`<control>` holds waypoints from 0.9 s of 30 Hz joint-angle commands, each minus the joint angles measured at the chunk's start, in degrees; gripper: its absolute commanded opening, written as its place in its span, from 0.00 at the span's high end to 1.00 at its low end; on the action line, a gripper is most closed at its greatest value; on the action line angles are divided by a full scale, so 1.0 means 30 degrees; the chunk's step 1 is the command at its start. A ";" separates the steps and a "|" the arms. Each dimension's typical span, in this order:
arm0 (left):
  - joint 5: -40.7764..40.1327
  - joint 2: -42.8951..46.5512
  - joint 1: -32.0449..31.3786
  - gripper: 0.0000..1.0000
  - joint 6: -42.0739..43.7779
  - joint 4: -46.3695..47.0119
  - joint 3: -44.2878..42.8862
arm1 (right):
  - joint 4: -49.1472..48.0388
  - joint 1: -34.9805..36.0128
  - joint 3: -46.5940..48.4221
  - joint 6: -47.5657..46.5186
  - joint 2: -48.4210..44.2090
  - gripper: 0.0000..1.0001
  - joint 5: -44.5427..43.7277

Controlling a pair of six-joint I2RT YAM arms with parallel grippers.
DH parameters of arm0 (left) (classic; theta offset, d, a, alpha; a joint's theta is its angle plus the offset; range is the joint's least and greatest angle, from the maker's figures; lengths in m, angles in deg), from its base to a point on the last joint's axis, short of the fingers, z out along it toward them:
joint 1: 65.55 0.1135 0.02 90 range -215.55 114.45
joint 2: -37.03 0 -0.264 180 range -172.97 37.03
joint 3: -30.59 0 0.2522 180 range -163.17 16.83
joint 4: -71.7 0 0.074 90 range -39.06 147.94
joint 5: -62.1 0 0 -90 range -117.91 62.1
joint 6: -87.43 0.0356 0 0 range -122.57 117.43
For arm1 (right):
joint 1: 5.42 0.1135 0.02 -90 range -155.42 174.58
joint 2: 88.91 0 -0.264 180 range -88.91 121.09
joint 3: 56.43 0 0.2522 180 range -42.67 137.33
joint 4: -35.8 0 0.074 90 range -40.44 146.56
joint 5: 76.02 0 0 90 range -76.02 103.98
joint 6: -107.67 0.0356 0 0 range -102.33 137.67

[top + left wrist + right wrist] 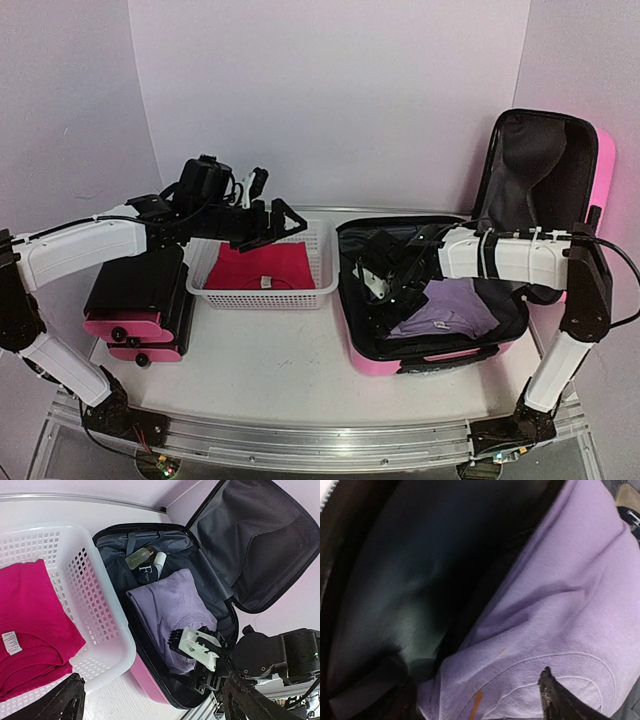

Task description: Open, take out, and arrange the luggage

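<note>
Take-out step. My right claw (pixel 388 285) open over purple shirt (pixel 455 305) in luggage (pixel 420 362). Next: pinch, shift shirt's edge within luggage, let go; left claw (pixel 283 228) open.

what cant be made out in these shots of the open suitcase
- Top view: the right arm hides much of the purple shirt.
- Left wrist view: label on the dark jar too small to read.
- Right wrist view: blurred; whether the right gripper touches the shirt is unclear.

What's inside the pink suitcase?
The suitcase holds a folded purple shirt, a yellowish bottle, a white tube and a dark round jar. Anything under the shirt is covered.
</note>
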 commanded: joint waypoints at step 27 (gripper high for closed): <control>0.2630 -0.1000 0.0037 0.02 -0.0268 0.0612 -0.1115 | -0.0875 -0.1494 -0.0253 0.0374 -0.1766 1.00 -0.0224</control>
